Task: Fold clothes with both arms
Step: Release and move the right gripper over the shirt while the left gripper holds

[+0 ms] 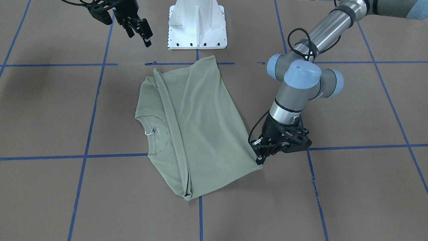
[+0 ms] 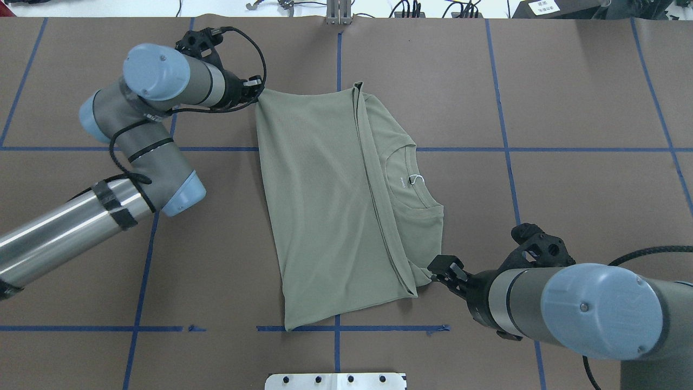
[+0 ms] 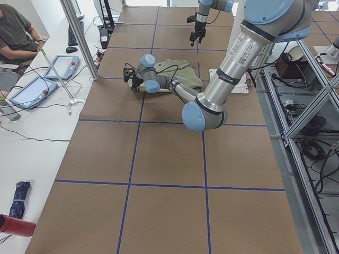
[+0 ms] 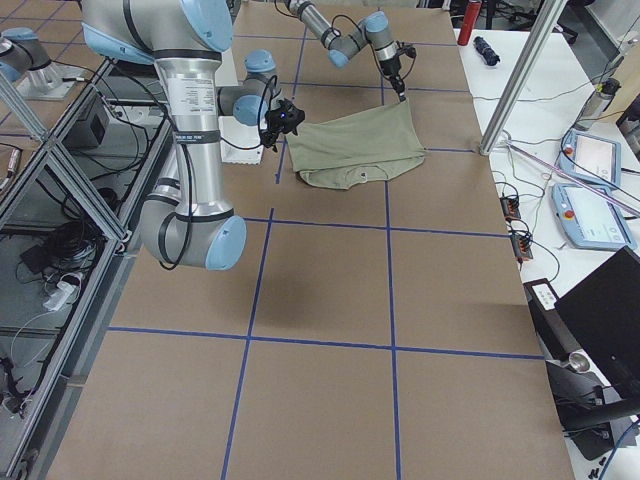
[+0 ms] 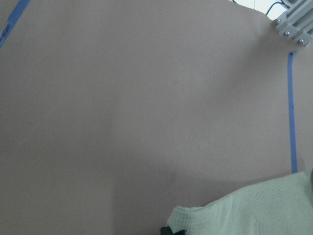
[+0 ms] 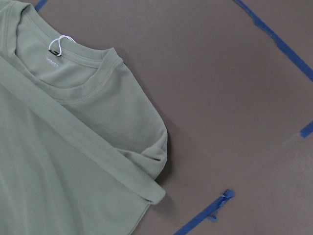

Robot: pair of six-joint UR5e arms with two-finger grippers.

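Nearest me, at the robot's foot, I see the edge of the white base plate (image 2: 335,381) on the brown tabletop (image 2: 568,206), which is ruled into squares by blue tape lines (image 2: 590,149). Just past it, the right tool (image 2: 447,271) hangs above the tabletop beside the shirt's near right corner. Its two fingers stand apart with nothing between them. Its wrist camera looks down on that rounded corner and the neck opening.

The shirt (image 2: 319,206) lies in the middle of the tabletop, its length running away from me, and it is already partly folded. The left side is laid over as a wide smooth panel, and its folded edge runs as a ridge from the far end to the near end. To the right of that ridge the ribbed collar (image 2: 419,187) shows, with a small white loop (image 2: 415,179) at the inside of the neck.

Farthest out, the left arm (image 2: 70,227) comes in from the left and bends back inward, putting the left tool (image 2: 253,89) at the shirt's far left corner. Its fingers are closed on that corner. In the right side view the cloth is drawn up a little toward the tool, and the left wrist view shows the knit corner against a black fingertip at its bottom edge. Beyond it a metal post (image 2: 338,13) stands at the tabletop's far edge.
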